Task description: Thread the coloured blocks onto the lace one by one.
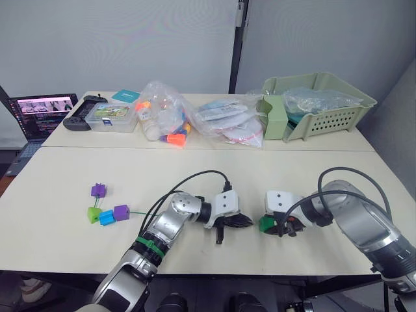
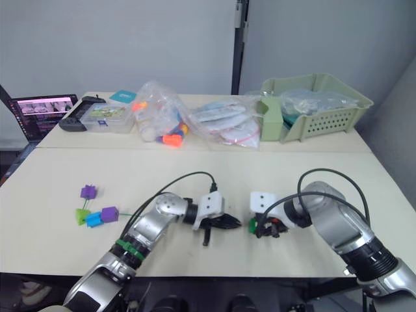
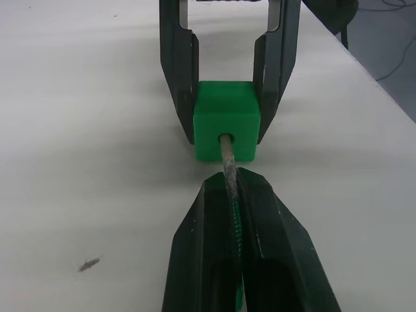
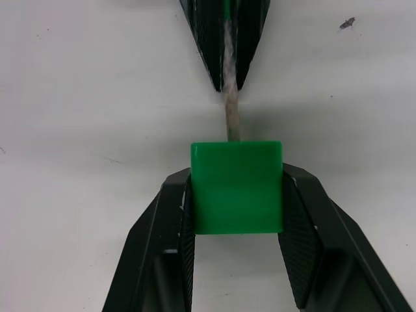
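Lace (image 3: 228,159) tip, pinched by left end effector (image 3: 235,188), inside right end effector (image 4: 237,188)'s clamped green block (image 4: 237,187).

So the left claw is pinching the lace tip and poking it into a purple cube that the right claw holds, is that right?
Nearly. The cube is green, not purple: the left wrist view shows the right gripper clamping a green block while the left gripper pushes the lace tip into its hole. The purple blocks sit off to the robot's left on the table.
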